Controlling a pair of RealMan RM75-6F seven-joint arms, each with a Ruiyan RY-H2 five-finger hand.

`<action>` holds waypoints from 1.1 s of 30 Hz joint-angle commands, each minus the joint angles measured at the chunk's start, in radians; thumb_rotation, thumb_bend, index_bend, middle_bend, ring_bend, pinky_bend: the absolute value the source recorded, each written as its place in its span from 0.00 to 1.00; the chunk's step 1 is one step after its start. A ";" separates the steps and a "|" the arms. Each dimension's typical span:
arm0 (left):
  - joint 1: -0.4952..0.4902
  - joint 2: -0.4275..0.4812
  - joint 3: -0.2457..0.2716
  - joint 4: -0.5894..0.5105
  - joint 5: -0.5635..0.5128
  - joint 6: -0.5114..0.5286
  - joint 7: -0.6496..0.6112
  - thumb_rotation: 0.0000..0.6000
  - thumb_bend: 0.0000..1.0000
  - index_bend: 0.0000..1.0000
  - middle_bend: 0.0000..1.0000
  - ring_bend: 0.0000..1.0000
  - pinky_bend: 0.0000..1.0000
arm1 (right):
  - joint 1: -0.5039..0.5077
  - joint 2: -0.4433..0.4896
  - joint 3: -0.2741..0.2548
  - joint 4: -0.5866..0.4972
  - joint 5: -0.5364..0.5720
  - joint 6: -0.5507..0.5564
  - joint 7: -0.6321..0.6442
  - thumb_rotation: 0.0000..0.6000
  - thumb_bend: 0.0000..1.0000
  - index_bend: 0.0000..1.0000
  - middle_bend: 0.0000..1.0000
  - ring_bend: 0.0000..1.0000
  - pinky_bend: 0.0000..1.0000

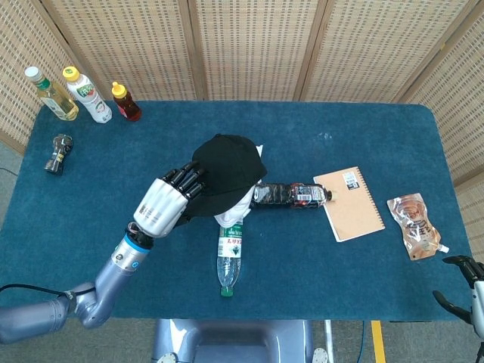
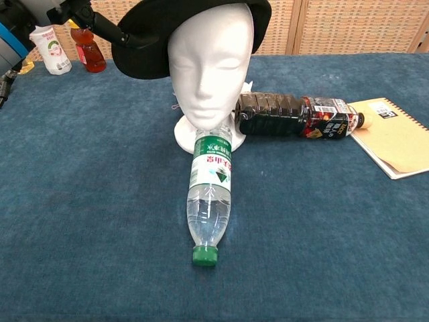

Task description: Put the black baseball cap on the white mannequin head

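Note:
The white mannequin head (image 2: pixel 211 67) stands mid-table facing me, its face bare. The black baseball cap (image 2: pixel 147 40) sits tilted, hanging off the side of the head towards the image left and wrapping behind its crown. From above, the cap (image 1: pixel 227 170) covers most of the mannequin head (image 1: pixel 236 213), which shows white below the cap's edge. My left hand (image 1: pixel 162 204) grips the cap's left edge with its dark fingers (image 1: pixel 185 181); the same left hand (image 2: pixel 74 10) shows at the chest view's top left. My right hand (image 1: pixel 463 291) rests at the table's near right corner, fingers apart, holding nothing.
A clear water bottle (image 2: pixel 211 194) lies against the mannequin's base, pointing at me. A dark bottle (image 2: pixel 295 115) lies to its right, beside a tan notebook (image 1: pixel 349 204). A pouch (image 1: pixel 412 225) lies far right. Several bottles (image 1: pixel 83 94) stand back left, with a small dark one (image 1: pixel 57 153) nearby.

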 commanded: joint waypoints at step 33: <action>0.149 0.101 0.067 -0.074 -0.029 0.020 0.054 1.00 0.20 0.24 0.20 0.10 0.37 | 0.009 -0.002 0.001 0.000 -0.006 -0.007 -0.002 1.00 0.15 0.34 0.39 0.44 0.42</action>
